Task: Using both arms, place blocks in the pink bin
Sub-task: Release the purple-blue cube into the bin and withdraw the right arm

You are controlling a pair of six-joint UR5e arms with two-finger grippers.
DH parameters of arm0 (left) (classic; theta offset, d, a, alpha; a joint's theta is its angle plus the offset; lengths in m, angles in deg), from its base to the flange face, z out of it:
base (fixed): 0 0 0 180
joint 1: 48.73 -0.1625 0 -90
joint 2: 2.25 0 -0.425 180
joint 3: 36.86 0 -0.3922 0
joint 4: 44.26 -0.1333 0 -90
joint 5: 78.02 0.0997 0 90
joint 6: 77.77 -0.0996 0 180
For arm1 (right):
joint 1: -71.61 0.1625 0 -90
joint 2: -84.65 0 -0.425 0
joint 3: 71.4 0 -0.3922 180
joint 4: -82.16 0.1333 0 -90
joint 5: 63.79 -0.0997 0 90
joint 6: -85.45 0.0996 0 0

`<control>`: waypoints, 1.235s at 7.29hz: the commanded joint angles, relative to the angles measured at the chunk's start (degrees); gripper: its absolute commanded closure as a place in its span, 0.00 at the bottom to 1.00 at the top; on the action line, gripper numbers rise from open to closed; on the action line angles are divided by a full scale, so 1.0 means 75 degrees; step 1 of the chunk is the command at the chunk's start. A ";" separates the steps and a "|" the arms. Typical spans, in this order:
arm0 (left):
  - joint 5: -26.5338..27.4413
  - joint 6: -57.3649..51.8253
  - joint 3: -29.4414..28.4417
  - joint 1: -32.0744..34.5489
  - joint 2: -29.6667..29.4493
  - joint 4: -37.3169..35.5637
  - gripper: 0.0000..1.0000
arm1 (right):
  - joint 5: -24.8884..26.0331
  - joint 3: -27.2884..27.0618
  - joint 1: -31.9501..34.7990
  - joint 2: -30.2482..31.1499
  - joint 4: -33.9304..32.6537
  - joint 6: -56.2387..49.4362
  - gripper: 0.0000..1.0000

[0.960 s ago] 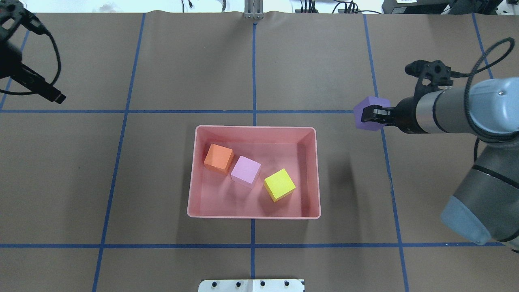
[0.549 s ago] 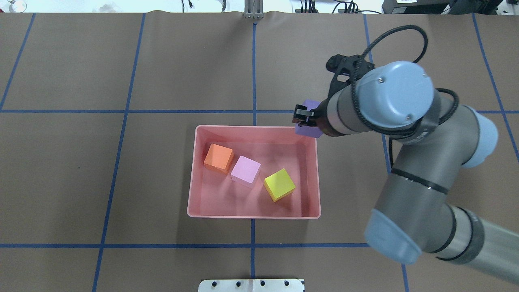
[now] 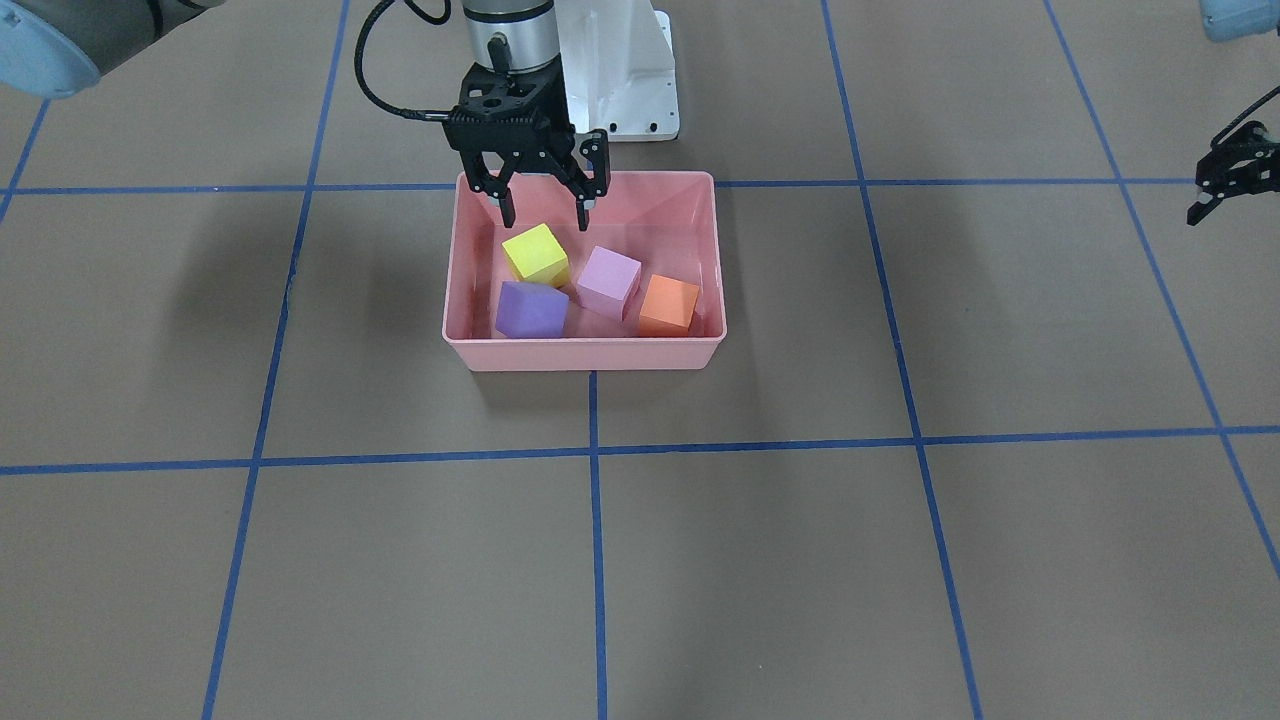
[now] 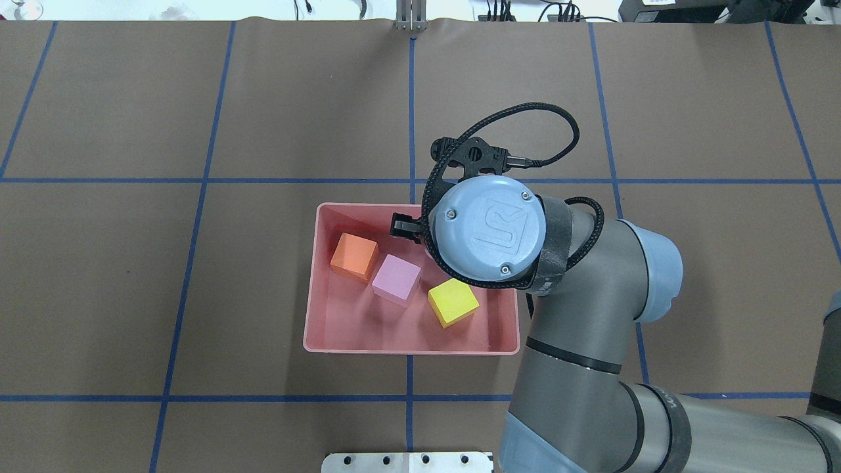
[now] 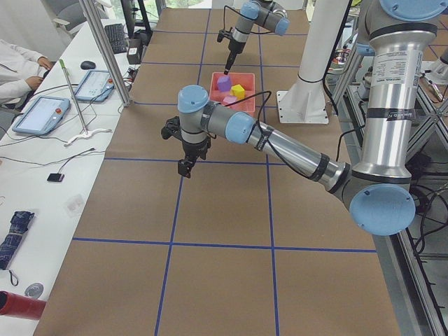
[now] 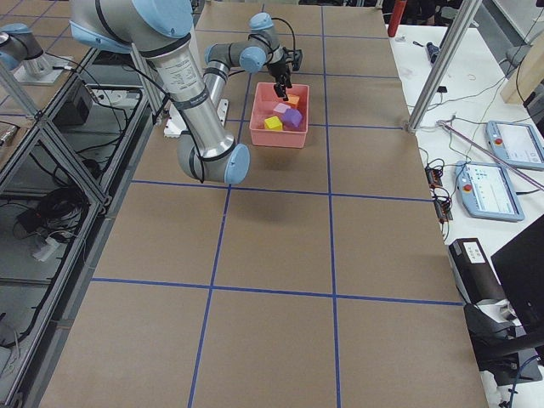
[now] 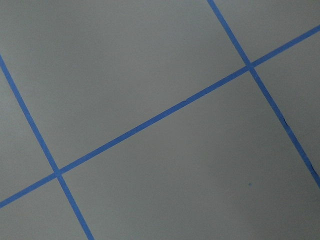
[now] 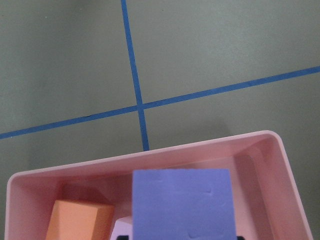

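The right arm (image 4: 578, 368) reaches forward, its wrist bent so that the right gripper (image 3: 545, 212) points down at a slant. The gripper's two black fingers (image 3: 506, 205) are spread apart with their tips level. A round light-blue joint cap (image 4: 489, 236) sits directly above the gripper. Well off to that gripper's left, the left arm (image 5: 280, 143) stretches out with its elbow clearly bent. The left gripper (image 5: 184, 168) hangs downward, and it is unclear whether its fingers are parted.
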 commanded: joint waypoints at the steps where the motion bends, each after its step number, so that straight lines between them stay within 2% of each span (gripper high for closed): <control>1: 0.0021 -0.0014 -0.0036 0.0016 0.0094 0.0011 0.00 | -0.0795 -0.0038 0.0953 0.0070 -0.0232 -0.1242 0.01; 2: 0.0056 0.0009 -0.0106 0.0306 0.0187 0.0058 0.00 | -0.1696 -0.0027 0.1830 0.0211 -0.0233 -0.2002 0.01; 3: 0.0114 -0.0084 -0.0687 0.0854 0.0222 0.0128 0.00 | -0.2482 -0.0015 0.2617 0.0490 -0.0210 -0.2892 0.01; 5: 0.0021 -0.0154 -0.0845 0.1174 0.0583 0.0316 0.00 | -0.4017 0.0008 0.4268 0.1495 -0.0151 -0.5360 0.01; 6: 0.0009 -0.0433 -0.0857 0.1292 0.0864 0.0328 0.00 | -0.4431 0.0102 0.5019 0.2011 -0.0163 -0.6754 0.01; 7: -0.0026 -0.0401 -0.0857 0.1409 0.1181 0.0328 0.00 | -0.4540 0.0276 0.5688 0.2585 -0.0163 -0.7905 0.01; 9: -0.0026 -0.0436 -0.0857 0.1422 0.1394 0.0375 0.00 | -0.5171 0.0686 0.6966 0.3699 -0.0128 -1.0387 0.01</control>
